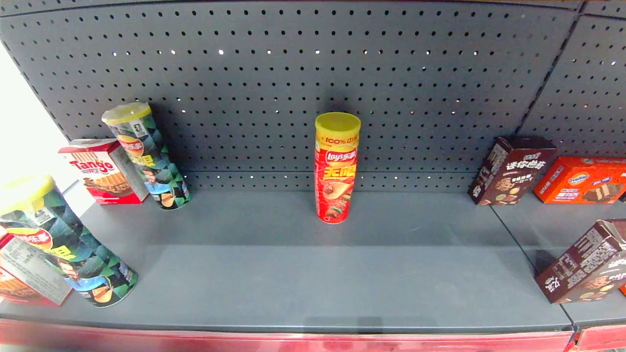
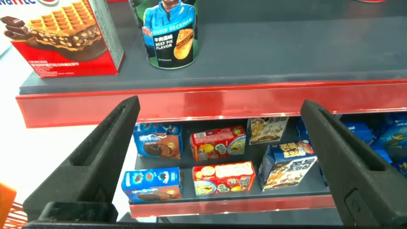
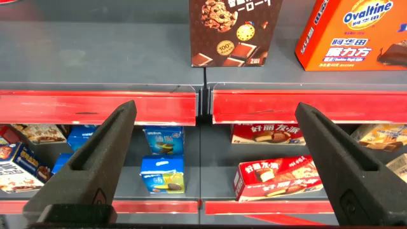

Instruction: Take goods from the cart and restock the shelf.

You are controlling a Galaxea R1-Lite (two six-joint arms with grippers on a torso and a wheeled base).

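A red chip can with a yellow lid (image 1: 336, 168) stands upright near the back middle of the grey shelf (image 1: 303, 274). Two dark chip cans with yellow lids stand at the left, one at the back (image 1: 146, 156) and one at the front (image 1: 63, 244). My left gripper (image 2: 219, 159) is open and holds nothing, in front of the shelf's red edge (image 2: 210, 102), below the front can (image 2: 166, 32) and a wafer box (image 2: 63, 35). My right gripper (image 3: 216, 159) is open too, facing the red edge (image 3: 102, 107) under a brown cookie box (image 3: 232, 28).
A red wafer box (image 1: 105, 171) stands at the back left. Brown boxes (image 1: 511, 168) (image 1: 584, 261) and an orange box (image 1: 582, 180) occupy the right section. A lower shelf holds several snack boxes (image 2: 216, 159) (image 3: 276, 178). A perforated back panel (image 1: 293, 73) closes the shelf.
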